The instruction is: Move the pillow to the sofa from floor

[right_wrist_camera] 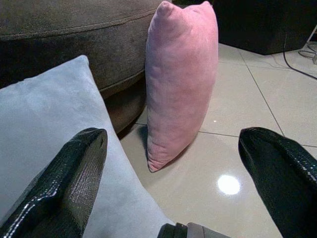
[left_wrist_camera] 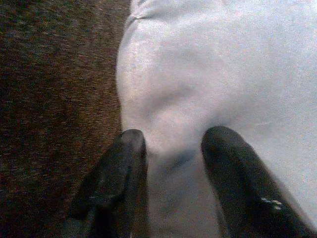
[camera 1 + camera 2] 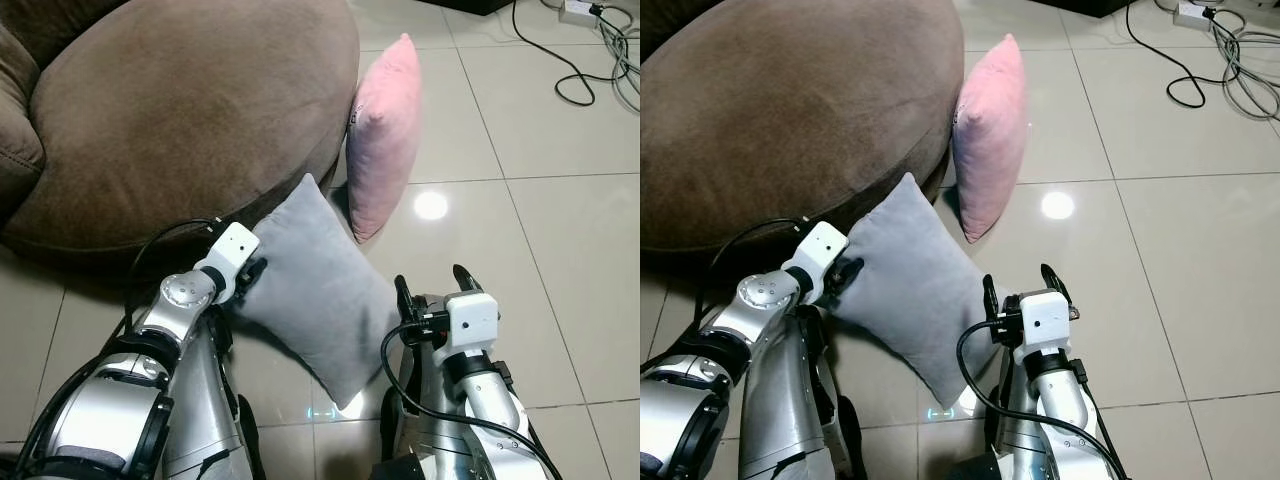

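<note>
A grey pillow leans on its corner against the front of the round brown sofa. My left gripper is at the pillow's left edge. In the left wrist view its two fingers pinch a fold of the grey fabric between them. My right gripper is open just beyond the pillow's lower right edge, and nothing lies between its fingers. A pink pillow stands upright on the floor against the sofa, behind the grey one.
Light floor tiles stretch to the right. Black and white cables and a power strip lie at the far right. A dark cabinet base stands behind the pink pillow.
</note>
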`<state>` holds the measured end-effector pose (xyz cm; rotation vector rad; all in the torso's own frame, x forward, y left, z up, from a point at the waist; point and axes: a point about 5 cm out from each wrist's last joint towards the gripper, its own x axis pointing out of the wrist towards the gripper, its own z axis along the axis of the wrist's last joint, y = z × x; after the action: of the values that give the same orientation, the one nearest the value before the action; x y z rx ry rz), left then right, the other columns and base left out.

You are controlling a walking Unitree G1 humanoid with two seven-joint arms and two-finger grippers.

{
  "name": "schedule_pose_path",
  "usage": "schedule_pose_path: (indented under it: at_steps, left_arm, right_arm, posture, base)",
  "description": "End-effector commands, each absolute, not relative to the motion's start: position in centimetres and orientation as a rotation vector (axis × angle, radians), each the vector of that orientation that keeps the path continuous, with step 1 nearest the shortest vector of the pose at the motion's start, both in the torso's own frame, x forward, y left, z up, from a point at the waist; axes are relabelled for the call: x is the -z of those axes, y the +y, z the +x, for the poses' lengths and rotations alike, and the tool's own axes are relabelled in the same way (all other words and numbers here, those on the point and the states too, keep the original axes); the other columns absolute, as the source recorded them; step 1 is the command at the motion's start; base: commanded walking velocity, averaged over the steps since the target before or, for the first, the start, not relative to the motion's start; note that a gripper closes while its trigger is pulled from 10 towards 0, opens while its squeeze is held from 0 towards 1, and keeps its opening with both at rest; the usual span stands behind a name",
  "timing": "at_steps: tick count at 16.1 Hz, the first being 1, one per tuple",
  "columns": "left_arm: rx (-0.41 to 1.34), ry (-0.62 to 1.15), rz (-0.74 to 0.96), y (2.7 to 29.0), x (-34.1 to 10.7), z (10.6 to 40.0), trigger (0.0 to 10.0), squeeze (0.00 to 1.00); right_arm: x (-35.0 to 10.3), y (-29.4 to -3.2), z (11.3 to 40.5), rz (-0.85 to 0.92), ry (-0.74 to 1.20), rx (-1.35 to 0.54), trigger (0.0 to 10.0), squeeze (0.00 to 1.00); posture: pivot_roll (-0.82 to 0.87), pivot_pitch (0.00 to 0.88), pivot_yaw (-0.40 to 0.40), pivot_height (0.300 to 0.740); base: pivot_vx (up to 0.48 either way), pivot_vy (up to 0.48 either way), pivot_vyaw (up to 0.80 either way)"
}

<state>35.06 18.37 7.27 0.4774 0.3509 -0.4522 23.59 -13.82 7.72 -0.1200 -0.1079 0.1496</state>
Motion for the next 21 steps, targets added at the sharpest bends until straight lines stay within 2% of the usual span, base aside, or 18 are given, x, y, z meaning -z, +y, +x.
schedule_pose_path:
  at_steps: [1,6,11,12,13,14,16,17,18,19,21]
  left_arm:
    - [0.462,0.394,0.458,18.5,-6.1,34.3,0.0,0.00]
    - [0.604,0.415,0.516,17.6,-5.2,33.4,0.0,0.00]
    - [0.632,0.413,0.521,17.4,-5.3,33.4,0.0,0.00]
    - [0.653,0.420,0.470,17.3,-5.8,33.7,4.6,0.00]
    - [0.648,0.401,0.475,17.7,-6.7,34.3,10.0,0.00]
    - [0.631,0.377,0.479,18.7,-8.1,35.0,10.0,0.00]
    - [0.556,0.297,0.574,23.8,-14.5,36.9,10.0,0.00]
    - [0.558,0.297,0.612,24.4,-15.2,36.9,10.0,0.00]
    - [0.545,0.276,0.650,25.1,-16.3,37.0,10.0,0.91]
    - [0.577,0.276,0.670,25.1,-16.2,36.8,10.0,1.00]
    - [0.599,0.323,0.683,25.1,-14.9,36.3,10.0,1.00]
  right_arm:
    - [-7.5,-14.1,23.2,-0.124,-0.092,-0.139,10.0,0.00]
    - [-7.5,-14.1,23.1,-0.126,-0.086,-0.144,10.0,0.00]
    - [-7.4,-14.1,23.1,-0.126,-0.083,-0.141,10.0,0.00]
    - [-7.5,-14.1,23.0,-0.127,-0.084,-0.138,10.0,0.00]
    - [-7.5,-14.2,23.0,-0.128,-0.086,-0.136,10.0,0.00]
    - [-7.6,-14.3,22.9,-0.129,-0.089,-0.131,10.0,0.00]
    - [-7.6,-14.7,22.6,-0.132,-0.088,-0.122,10.0,0.00]
    - [-7.5,-14.7,22.6,-0.132,-0.086,-0.122,10.0,0.00]
    - [-7.5,-14.5,22.7,-0.131,-0.085,-0.122,10.0,0.00]
    - [-7.5,-14.3,22.9,-0.128,-0.088,-0.125,10.0,0.00]
    - [-7.6,-14.1,23.0,-0.124,-0.090,-0.131,10.0,0.00]
  posture:
    - [0.03,0.283,-0.006,0.420]
    - [0.04,0.291,-0.007,0.420]
    - [0.03,0.284,-0.005,0.420]
    - [0.02,0.280,-0.003,0.420]
    - [0.01,0.278,-0.005,0.420]
    - [0.01,0.278,-0.004,0.420]
    - [0.02,0.276,0.002,0.420]
    - [0.02,0.274,0.003,0.420]
    - [0.03,0.272,0.006,0.420]
    - [0.04,0.271,0.007,0.420]
    - [0.04,0.271,0.007,0.420]
  base:
    - [0.000,0.000,0.00]
    - [0.000,0.000,0.00]
    - [0.000,0.000,0.00]
    - [0.000,0.000,0.00]
    - [0.000,0.000,0.00]
    - [0.000,0.000,0.00]
    - [0.000,0.000,0.00]
    - [0.000,0.000,0.00]
    - [0.000,0.000,0.00]
    - [0.000,0.000,0.00]
    - [0.000,0.000,0.00]
